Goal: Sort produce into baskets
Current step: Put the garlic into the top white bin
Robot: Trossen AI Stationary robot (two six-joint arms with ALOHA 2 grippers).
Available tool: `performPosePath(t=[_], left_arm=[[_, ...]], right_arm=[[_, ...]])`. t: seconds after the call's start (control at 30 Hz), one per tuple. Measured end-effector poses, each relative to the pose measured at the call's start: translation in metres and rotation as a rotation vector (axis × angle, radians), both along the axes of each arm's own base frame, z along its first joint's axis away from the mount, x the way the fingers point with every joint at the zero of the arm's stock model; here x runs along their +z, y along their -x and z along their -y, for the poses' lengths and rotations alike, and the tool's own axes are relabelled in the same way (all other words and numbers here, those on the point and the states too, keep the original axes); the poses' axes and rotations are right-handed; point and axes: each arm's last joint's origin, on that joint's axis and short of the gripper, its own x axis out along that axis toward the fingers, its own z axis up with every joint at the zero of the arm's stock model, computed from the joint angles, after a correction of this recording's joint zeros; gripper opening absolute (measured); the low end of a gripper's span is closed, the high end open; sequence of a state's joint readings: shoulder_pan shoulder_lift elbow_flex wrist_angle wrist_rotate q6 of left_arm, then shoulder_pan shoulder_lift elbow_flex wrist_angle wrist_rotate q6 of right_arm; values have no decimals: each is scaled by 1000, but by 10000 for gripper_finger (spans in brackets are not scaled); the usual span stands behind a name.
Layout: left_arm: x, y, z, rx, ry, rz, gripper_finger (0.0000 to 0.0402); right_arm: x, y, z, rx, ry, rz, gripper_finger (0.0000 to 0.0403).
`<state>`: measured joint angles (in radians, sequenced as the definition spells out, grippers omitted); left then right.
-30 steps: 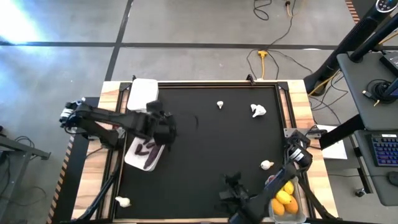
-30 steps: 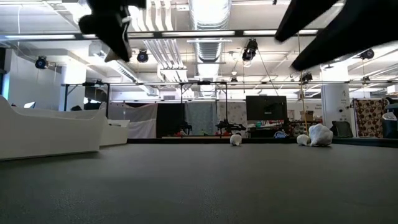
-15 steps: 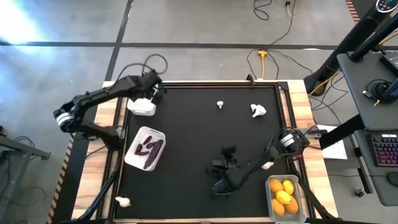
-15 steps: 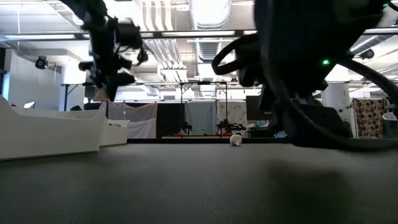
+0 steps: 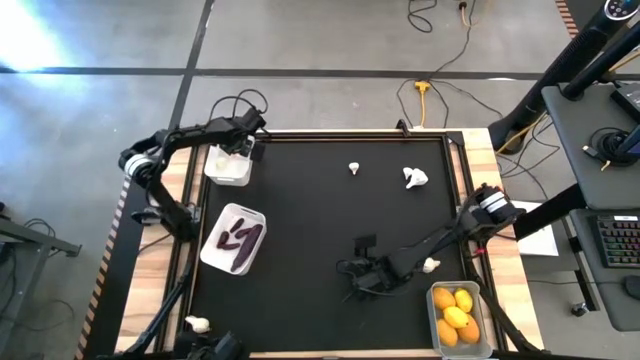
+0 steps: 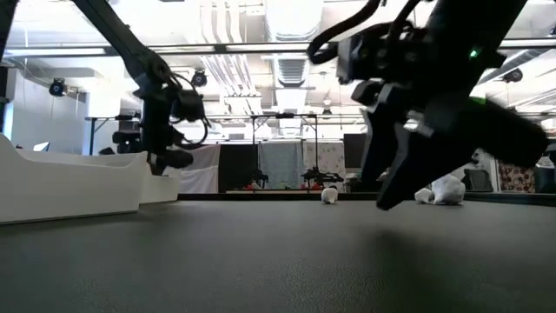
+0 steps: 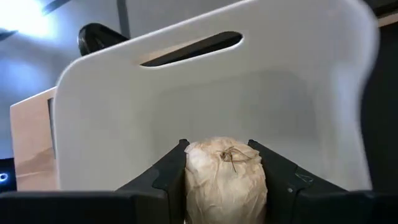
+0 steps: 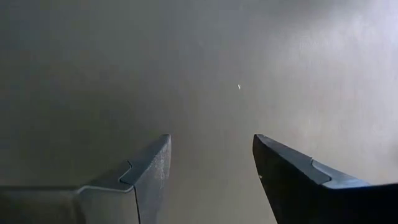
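Observation:
My left gripper (image 5: 240,146) is over the white basket (image 5: 228,166) at the table's far left, shut on a white garlic bulb (image 7: 225,180) inside the basket's walls (image 7: 205,93). My right gripper (image 5: 356,285) is open and empty just above the black mat (image 8: 205,68), near the middle of the near side. A second white basket (image 5: 233,238) holds dark purple eggplants. A clear basket (image 5: 481,330) at the near right holds yellow and orange fruits (image 5: 456,312). My left gripper pinches the garlic bulb by its two sides (image 7: 193,174) between its two fingers, and the bulb's stem end (image 7: 231,154) faces the camera. The fingers point down into the basket from above. Whether the bulb rests on the basket's floor cannot be told.
Loose garlic bulbs lie on the mat at the far middle (image 5: 354,168), the far right (image 5: 415,178) and the right (image 5: 429,265). One more lies at the near left corner (image 5: 199,324). The mat's middle is bare.
My left gripper has gone from beside the eggplant basket toward the table's far edge, to the far-left white basket, and has come down into it with the garlic bulb. My right gripper has swung from near the fruit basket toward the far side, over the mat.

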<state>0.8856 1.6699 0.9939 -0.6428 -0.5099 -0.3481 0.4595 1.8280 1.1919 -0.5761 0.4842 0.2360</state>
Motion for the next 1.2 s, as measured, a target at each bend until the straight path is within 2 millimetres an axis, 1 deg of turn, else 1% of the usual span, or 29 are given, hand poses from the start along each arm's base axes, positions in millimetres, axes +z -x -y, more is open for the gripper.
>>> performPosePath(t=[0.17,0.27,0.4,0.47,0.53,0.63,0.7,0.77,0.83,0.93,1.0,1.1,1.2], left_arm=[[-15,-2,-3,25,31,-19,149],[-21,-1,-4,59,46,-21,166],[-23,-1,-4,69,57,-30,193],[-19,0,-2,74,62,-34,209],[-11,1,-1,75,71,-42,227],[9,4,5,67,132,-58,251],[28,3,13,46,185,-35,261],[50,1,30,-3,208,-5,267],[71,-4,53,-70,189,26,269],[102,-10,97,-190,126,111,270],[118,-13,133,-286,99,207,270],[131,-12,189,-440,146,351,270],[135,-3,245,-537,235,470,270]], right_arm=[[7,14,6,-29,-41,25,219],[7,20,10,-41,-50,41,219],[5,24,13,-45,-47,35,219],[5,25,13,-45,-46,34,219],[5,24,13,-45,-46,34,219],[8,22,12,-45,-53,47,219],[9,22,12,-45,-53,47,219],[9,22,12,-45,-54,49,219],[9,22,12,-45,-54,49,219],[9,22,12,-45,-53,49,219],[9,22,12,-47,-55,49,219],[9,22,12,-82,-74,61,219],[9,22,11,-115,-112,63,219]])
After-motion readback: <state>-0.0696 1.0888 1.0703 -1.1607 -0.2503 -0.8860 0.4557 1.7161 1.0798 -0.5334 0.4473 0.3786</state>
